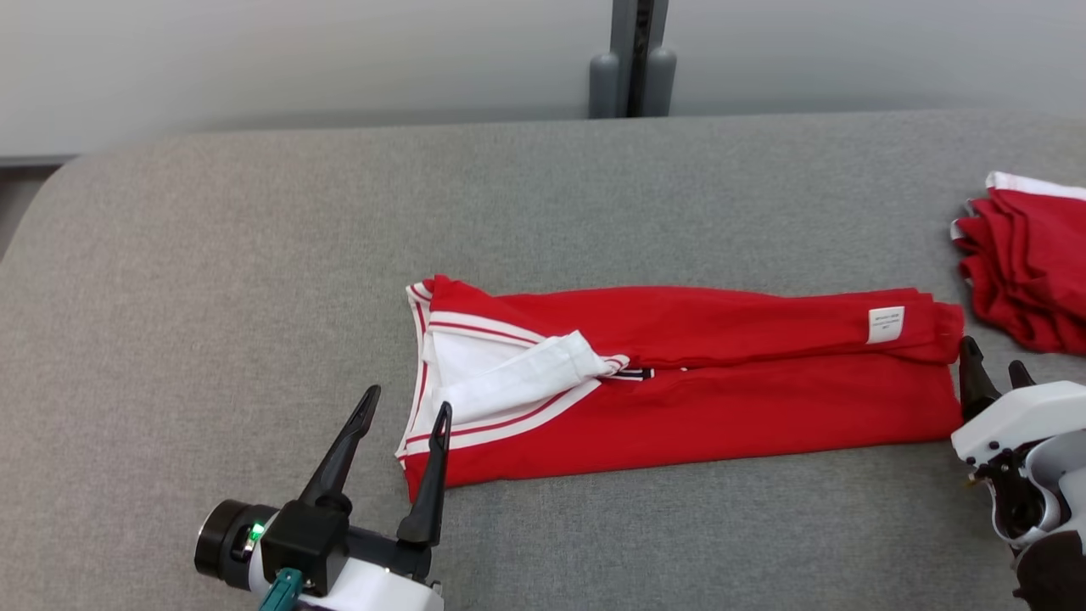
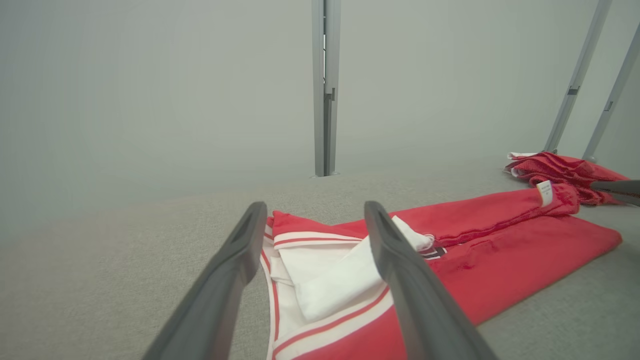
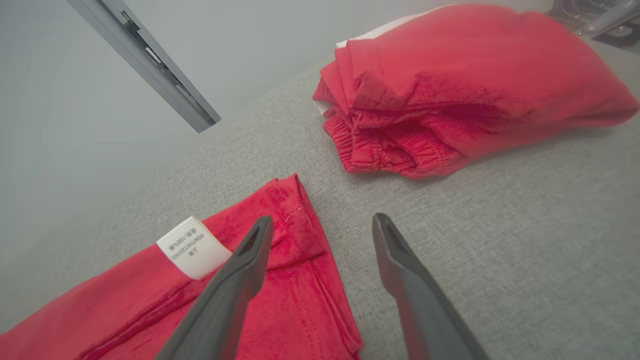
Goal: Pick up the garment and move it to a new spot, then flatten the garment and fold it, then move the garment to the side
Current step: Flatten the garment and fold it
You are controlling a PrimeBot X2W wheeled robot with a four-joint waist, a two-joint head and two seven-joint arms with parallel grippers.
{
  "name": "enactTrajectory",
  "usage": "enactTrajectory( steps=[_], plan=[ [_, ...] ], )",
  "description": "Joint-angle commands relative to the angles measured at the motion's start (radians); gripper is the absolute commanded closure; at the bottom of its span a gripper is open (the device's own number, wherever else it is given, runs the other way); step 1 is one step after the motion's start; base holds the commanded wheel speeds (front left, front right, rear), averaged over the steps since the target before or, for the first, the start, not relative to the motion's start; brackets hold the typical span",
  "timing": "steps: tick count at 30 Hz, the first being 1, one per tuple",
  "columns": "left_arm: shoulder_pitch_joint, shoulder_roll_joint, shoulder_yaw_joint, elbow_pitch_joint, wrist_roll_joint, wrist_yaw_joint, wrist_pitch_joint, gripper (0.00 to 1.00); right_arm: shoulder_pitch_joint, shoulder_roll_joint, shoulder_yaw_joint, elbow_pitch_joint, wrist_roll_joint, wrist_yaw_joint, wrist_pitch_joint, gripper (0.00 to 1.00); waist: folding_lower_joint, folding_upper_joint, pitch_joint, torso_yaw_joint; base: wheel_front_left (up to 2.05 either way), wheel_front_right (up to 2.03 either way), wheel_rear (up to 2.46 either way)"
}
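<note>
Folding seems midway: strip-folded garment (image 1: 721, 407), left pincer (image 1: 408, 400) spread at 9 o'clock, right pincer (image 1: 993, 356) spread at 3; next, pinch an end across.

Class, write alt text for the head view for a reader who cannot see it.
A red garment with white trim lies folded into a long strip on a grey surface. The open left gripper sits by its trimmed end, the open right gripper by the other; another red bundle lies further right.
</note>
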Motion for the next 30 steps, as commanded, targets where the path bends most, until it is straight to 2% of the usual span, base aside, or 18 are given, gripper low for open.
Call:
enactTrajectory(
  steps=[1, 7, 14, 15, 16, 17, 26, 30],
  plan=[
    [-0.024, 0.003, -0.001, 0.001, 0.009, -0.006, -0.004, 0.0, -0.029, -0.008, 0.009, 0.026, 0.004, 0.001, -0.003, 0.0, 0.0, 0.0, 0.039, 0.018, 0.0, 0.0, 0.0],
    [-0.065, 0.003, -0.003, 0.004, 0.025, -0.017, -0.004, 0.0, -0.099, -0.009, 0.038, 0.101, 0.031, 0.001, -0.029, 0.0, 0.0, 0.0, 0.093, 0.038, 0.0, 0.0, 0.0],
    [-0.091, 0.003, 0.0, 0.005, 0.028, -0.024, -0.004, 0.0, -0.122, 0.004, 0.086, 0.177, 0.06, 0.001, -0.011, 0.0, 0.0, 0.0, 0.114, 0.054, 0.0, 0.0, 0.0],
    [-0.093, 0.003, 0.001, 0.005, 0.028, -0.023, -0.004, 0.0, -0.122, 0.005, 0.094, 0.182, 0.064, 0.001, -0.008, 0.59, 0.0, 0.0, 0.115, 0.055, 0.0, 0.0, 0.0],
    [-0.094, 0.003, 0.002, 0.006, 0.028, -0.023, -0.004, 0.0, -0.121, 0.005, 0.103, 0.184, 0.064, 0.001, -0.009, 0.87, 0.0, 0.0, 0.115, 0.055, 0.0, 0.0, 0.0],
    [-0.094, 0.003, 0.002, 0.007, 0.027, -0.022, -0.004, 0.0, -0.118, 0.005, 0.114, 0.182, 0.068, 0.001, -0.007, 1.0, 0.0, 0.0, 0.114, 0.055, 0.0, 0.0, 0.0],
    [-0.085, 0.004, 0.005, 0.005, 0.022, -0.01, -0.004, 0.0, -0.105, -0.067, 0.155, 0.107, 0.114, 0.0, -0.067, 1.0, 0.0, 0.0, 0.103, 0.044, 0.0, 0.0, 0.0],
    [-0.087, 0.004, 0.002, 0.004, 0.016, -0.011, -0.004, 0.0, -0.085, -0.104, 0.195, 0.032, 0.147, 0.0, -0.073, 1.0, 0.0, 0.0, 0.095, 0.041, 0.0, 0.0, 0.0]
  ],
)
